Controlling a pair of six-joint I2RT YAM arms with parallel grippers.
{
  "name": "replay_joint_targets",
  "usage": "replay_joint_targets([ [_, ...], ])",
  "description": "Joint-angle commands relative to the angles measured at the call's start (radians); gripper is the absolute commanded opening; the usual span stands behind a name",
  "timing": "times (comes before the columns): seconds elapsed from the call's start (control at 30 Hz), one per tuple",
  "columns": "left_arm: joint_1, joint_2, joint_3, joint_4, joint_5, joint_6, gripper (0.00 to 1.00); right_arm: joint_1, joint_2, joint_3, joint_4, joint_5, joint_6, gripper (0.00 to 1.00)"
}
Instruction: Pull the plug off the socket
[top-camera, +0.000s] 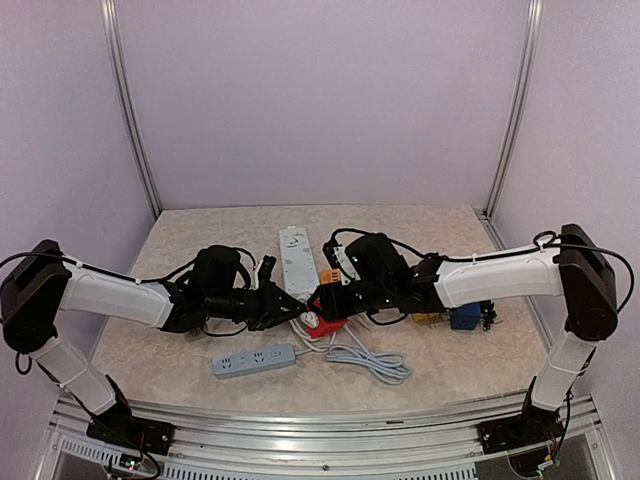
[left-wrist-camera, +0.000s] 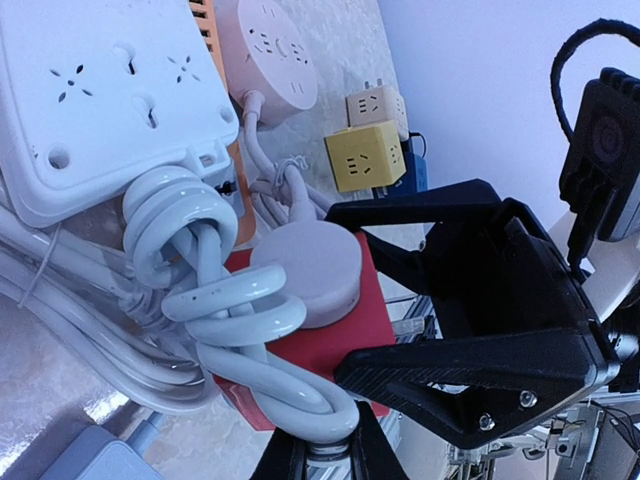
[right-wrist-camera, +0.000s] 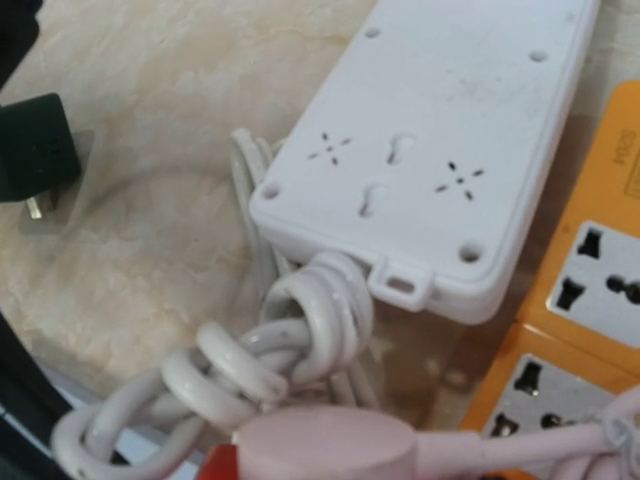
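Covering red socket (left-wrist-camera: 340, 342): round plug (left-wrist-camera: 305, 275), knotted cord (left-wrist-camera: 215, 300); left gripper (left-wrist-camera: 322, 458) mostly cropped.

Left arm (top-camera: 110, 295) and right arm (top-camera: 500, 275) stretched inward, wrists nearly meeting; left jaws closed, right jaws partway apart.

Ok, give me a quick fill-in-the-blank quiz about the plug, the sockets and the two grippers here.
1. The round plug is seated in a ___ socket cube.
2. The right gripper grips that cube, while the left gripper is shut on a thick ___ cable.
3. Beside the white power strip lies a universal-socket strip coloured ___.
Missing words: red; white; orange.
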Motion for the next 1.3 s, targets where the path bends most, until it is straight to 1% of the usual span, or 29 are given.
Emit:
replay_joint_targets([
  [0.0, 0.017, -0.029, -0.021, -0.117, -0.02, 0.033, 0.0, -0.007, -0.02, 0.071, -0.127, 0.275, -0.067, 0.0],
  [0.27, 0.019, -0.06, -0.014, -0.125, -0.029, 0.012, 0.0, 0.071, 0.1, 0.197, -0.323, 0.561, -0.116, 0.0],
  [0.33, 0.02, -0.068, -0.012, -0.131, -0.031, 0.014, 0.0, 0.077, 0.118, 0.216, -0.352, 0.589, -0.119, 0.0],
  [0.57, 0.025, -0.087, -0.01, -0.144, -0.036, 0.012, 0.0, 0.082, 0.126, 0.227, -0.367, 0.621, -0.123, 0.0],
  [0.63, 0.026, -0.086, -0.012, -0.146, -0.035, 0.015, 0.0, 0.08, 0.119, 0.219, -0.352, 0.602, -0.121, 0.0],
  [0.73, 0.028, -0.08, -0.02, -0.146, -0.034, 0.018, 0.0, 0.069, 0.092, 0.191, -0.303, 0.521, -0.107, 0.0],
  [0.97, 0.028, -0.076, -0.052, -0.119, -0.038, 0.055, 0.0, -0.033, -0.034, 0.026, -0.065, 0.189, -0.032, 0.0],
  [1.03, 0.029, -0.074, -0.056, -0.115, -0.039, 0.067, 0.0, -0.059, -0.054, -0.002, -0.02, 0.116, -0.013, 0.0],
  [1.1, 0.028, -0.068, -0.06, -0.11, -0.036, 0.074, 0.0, -0.071, -0.061, -0.01, 0.002, 0.076, -0.006, 0.0],
  [1.27, 0.028, -0.057, -0.064, -0.102, -0.032, 0.08, 0.0, -0.074, -0.054, -0.007, 0.01, 0.051, 0.0, 0.0],
])
